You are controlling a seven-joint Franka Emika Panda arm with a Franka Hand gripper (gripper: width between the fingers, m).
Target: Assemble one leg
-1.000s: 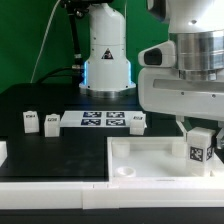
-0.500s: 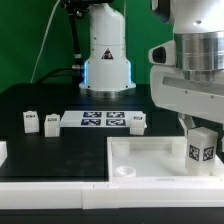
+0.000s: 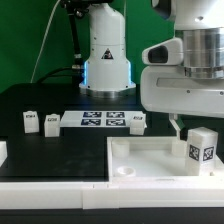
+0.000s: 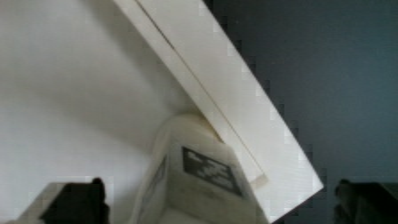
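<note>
One leg (image 3: 203, 150), a white block with a black-and-white tag, stands upright in the near right corner of the large white tray (image 3: 140, 152) at the exterior view's right. My gripper (image 3: 195, 128) hangs just above it, jaws spread wide, not gripping it. One finger (image 3: 175, 126) shows beside the leg. In the wrist view the leg (image 4: 210, 170) lies between the two dark fingertips of the gripper (image 4: 217, 205), against the tray's rim (image 4: 214, 80). Three more legs (image 3: 31, 121) (image 3: 52, 121) (image 3: 138, 121) stand on the black table.
The marker board (image 3: 103, 120) lies between the loose legs. The arm's white base (image 3: 106, 55) stands behind it. A round socket (image 3: 125, 172) shows in the tray's near corner. A white part edge (image 3: 3, 152) sits at the exterior view's left.
The leg stayed about where it was in the tray corner. The gripper opened wider and its visible finger moved away from the leg.
</note>
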